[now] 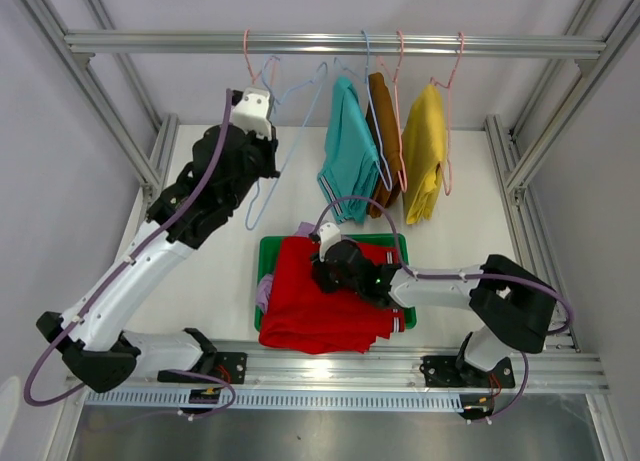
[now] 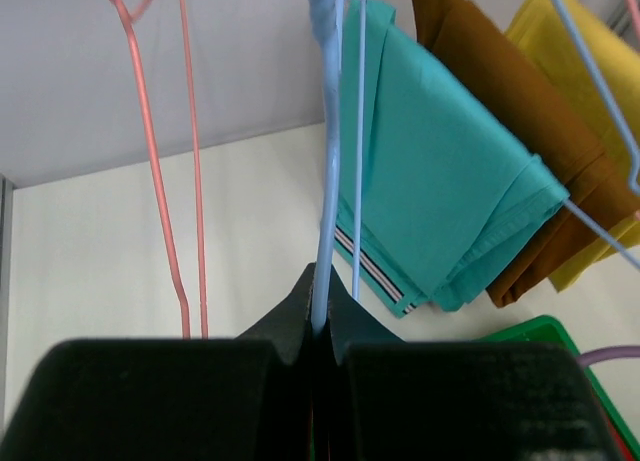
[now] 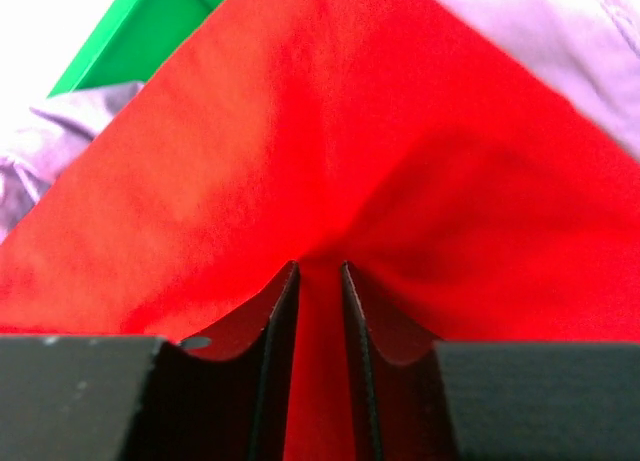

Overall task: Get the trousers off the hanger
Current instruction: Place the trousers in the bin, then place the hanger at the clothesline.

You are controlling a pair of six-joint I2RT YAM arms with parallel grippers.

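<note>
Red trousers (image 1: 300, 303): off the hanger, lying on the green tray (image 1: 268, 246) directly under my right gripper (image 3: 319, 269), spread over the lilac trousers (image 3: 560, 41).
On hangers: teal trousers (image 2: 440, 181), brown trousers (image 2: 500, 91) and yellow trousers (image 2: 590, 71), hanging beyond my left gripper (image 2: 320, 281) and off to its right.
Progress: I judged two pairs done and three left.
Right gripper: jaws nearly together, with a fold of red cloth pinched in the narrow gap.
Left gripper: pressed together on the wire of a bare blue hanger (image 2: 328, 181); a bare pink hanger (image 2: 165, 231) hung just to its left.
</note>
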